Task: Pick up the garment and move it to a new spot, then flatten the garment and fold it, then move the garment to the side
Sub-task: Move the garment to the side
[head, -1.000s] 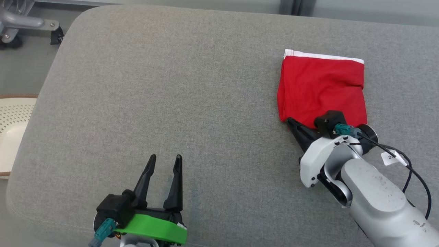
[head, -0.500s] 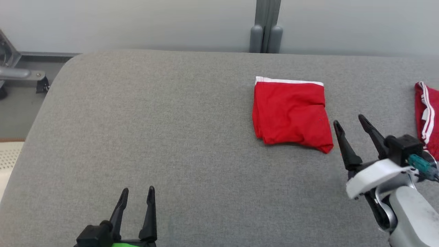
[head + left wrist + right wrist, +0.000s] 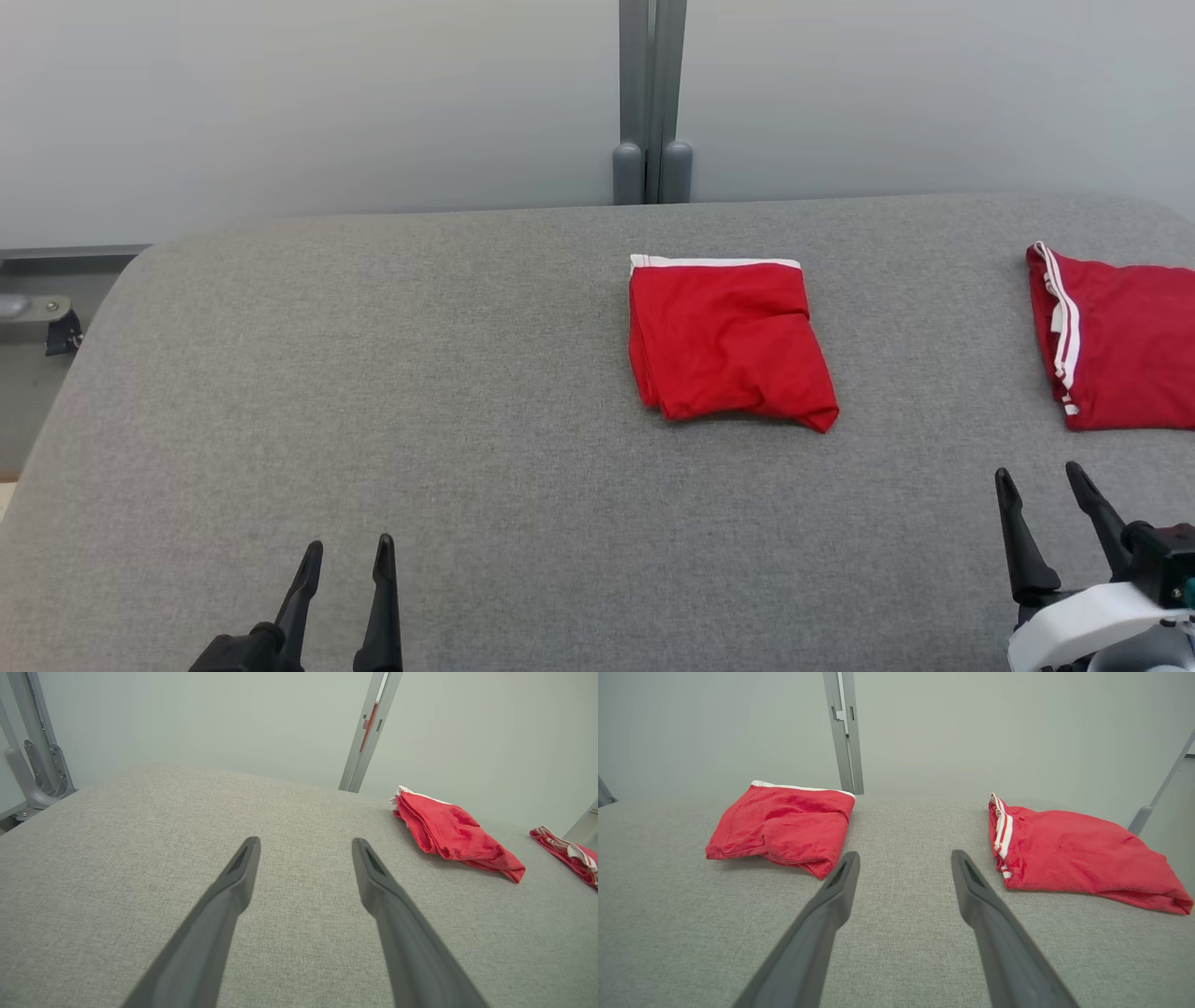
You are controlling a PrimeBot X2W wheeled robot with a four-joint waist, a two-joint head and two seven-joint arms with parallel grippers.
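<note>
**Lying folded on the grey padded surface (image 3: pixel 373 392): red garment (image 3: pixel 728 341), both grippers empty**

So the red garment is flat on the pad, a bit right of centre and toward the far side. Its white waistband (image 3: pixel 714 262) faces the wall (image 3: pixel 280 103). The near right corner pokes out a little and looks kinda rumpled.

The left gripper (image 3: pixel 349 543) is down at the near left with its fingers spread apart and nothing between them, well apart from the garment. The right gripper (image 3: pixel 1038 471) is at the near right, also wide open and holding nothing. In its wrist view it points at the bare gap between the folded one and a second red garment (image 3: pixel 1120 350) with white stripes, which lies off at the right edge of the head view. Neither gripper is touching any cloth.

A grey post (image 3: pixel 652 103) stands against the wall just behind the pad, roughly in line with the folded garment.
</note>
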